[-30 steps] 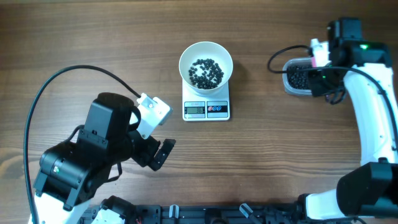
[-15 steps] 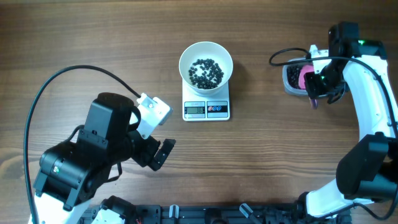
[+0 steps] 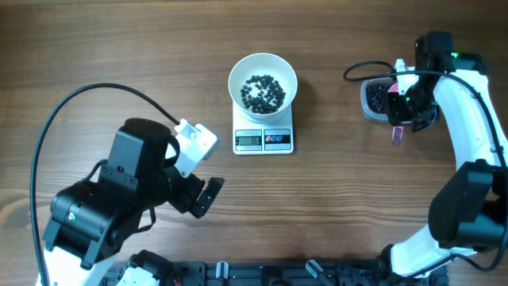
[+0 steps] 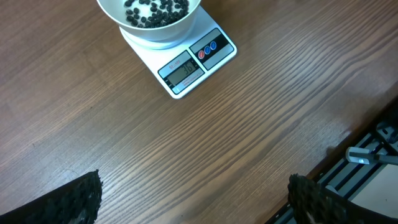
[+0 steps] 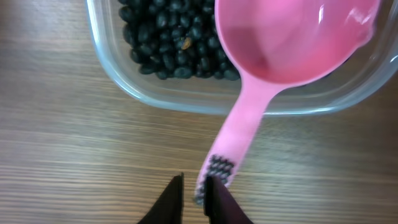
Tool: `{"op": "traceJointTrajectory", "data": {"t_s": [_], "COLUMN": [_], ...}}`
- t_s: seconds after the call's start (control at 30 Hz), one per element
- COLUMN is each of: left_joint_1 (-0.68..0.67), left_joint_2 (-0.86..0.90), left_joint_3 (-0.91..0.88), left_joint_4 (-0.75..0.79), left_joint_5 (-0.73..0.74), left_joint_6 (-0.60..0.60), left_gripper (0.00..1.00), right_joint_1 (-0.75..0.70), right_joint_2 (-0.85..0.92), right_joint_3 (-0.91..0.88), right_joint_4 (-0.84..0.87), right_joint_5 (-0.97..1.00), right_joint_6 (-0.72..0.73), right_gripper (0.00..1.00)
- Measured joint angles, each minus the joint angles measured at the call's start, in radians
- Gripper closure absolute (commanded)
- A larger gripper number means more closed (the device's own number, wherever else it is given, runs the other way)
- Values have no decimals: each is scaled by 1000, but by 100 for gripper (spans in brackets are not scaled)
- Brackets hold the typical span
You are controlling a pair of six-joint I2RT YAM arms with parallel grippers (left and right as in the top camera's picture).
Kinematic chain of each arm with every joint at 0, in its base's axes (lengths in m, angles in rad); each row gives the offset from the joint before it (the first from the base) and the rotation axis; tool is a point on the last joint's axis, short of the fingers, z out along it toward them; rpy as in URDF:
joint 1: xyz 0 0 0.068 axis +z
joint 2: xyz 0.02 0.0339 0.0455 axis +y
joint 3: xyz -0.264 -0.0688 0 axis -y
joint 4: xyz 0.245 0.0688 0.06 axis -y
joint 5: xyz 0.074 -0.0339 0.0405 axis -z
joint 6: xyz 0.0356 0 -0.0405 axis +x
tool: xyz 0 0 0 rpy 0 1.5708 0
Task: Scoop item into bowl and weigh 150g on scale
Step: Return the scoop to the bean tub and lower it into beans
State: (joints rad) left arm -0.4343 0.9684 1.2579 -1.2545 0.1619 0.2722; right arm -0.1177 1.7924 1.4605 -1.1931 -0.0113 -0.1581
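Black beans [image 3: 263, 92] are sitting in a thin layer in the white bowl [image 3: 240, 71] on the digital scale [image 3: 263, 140]; its display reads 36. More beans [image 5: 168, 43] are lying in the clear tub [image 5: 106, 62], well apart to the right, with the pink scoop [image 5: 292, 37] resting across them. The right gripper [image 5: 194, 202] is hovering at the handle's textured end [image 5: 214, 174], jaws barely parted; whether it is pinching is unclear. Gripping that end squarely, then adding small, level scoopfuls, looks wisest. The left gripper [image 4: 196, 186] is gaping empty.
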Motion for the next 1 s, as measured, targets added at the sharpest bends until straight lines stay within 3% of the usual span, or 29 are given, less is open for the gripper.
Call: {"op": "traceJointTrajectory", "data": {"t_s": [0.07,0.13,0.17,0.4,0.57,0.9,0.93,1.0], "left_joint_1": [0,0,0,0,0,0,0,0], "left_joint_2": [0,0,0,0,0,0,0,0], "left_joint_3": [0,0,0,0,0,0,0,0], "left_joint_4": [0,0,0,0,0,1,0,-1], "left_joint_5": [0,0,0,0,0,-1,0,0], "left_joint_6": [0,0,0,0,0,0,0,0], "left_gripper": [0,0,0,0,0,0,0,0], "right_joint_1": [0,0,-1,-51,-73,-73,-73,-73], "right_joint_2": [0,-19,-43,-359,-579,-1032,-1075,-1164], "right_joint_3": [25,53,62,91,49,-406,-455,-564], "right_joint_4": [-4,-6,-6,-21,-34,39,61,110], "right_joint_5": [-38,-78,-95,-154,-151,-118,-118,-117], "right_joint_6": [33,90,122,412,658,1030,1053,1104], "right_gripper": [61,36,33,38,26,22,21,8]}}
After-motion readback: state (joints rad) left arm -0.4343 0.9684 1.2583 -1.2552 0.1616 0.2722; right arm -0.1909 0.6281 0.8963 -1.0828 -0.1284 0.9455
